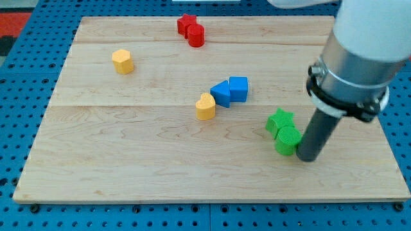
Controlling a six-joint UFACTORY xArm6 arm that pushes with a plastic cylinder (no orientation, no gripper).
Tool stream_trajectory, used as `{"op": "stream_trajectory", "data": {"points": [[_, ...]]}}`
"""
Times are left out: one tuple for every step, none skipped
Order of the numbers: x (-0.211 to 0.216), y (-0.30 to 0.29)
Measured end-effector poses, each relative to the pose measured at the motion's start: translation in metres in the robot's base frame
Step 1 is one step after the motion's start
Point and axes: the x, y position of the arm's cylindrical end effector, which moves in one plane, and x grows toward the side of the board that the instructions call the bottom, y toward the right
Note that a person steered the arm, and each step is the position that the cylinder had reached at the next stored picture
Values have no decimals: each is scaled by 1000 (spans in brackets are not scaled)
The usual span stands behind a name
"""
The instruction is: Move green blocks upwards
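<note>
Green blocks: a green star-shaped block (280,120) and a green round block (288,140) touch each other at the view's right, the star just above the round one.
End effector: no jaws (only a straight dark rod), so nothing spreads or pinches; my tip (307,158) touches the round block's right side.
Blue blocks: a blue triangular block (221,94) and a blue cube (238,88) touch near the centre.
Yellow blocks: a yellow heart-shaped block (205,107) touches the blue triangle; a yellow block (122,61) stands alone at upper left.
Red blocks: a red block (187,24) and a red cylinder (196,35) touch at the top.
Surface: pale wooden board (128,154).
</note>
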Motion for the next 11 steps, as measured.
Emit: {"op": "stream_trajectory", "data": {"points": [[-31,-2],[14,-6],[18,-41],[-38,-42],[-74,-41],[-89,-27],[-103,-12],[-82,-4],[-92,39],[-131,26],[-171,-6]]}}
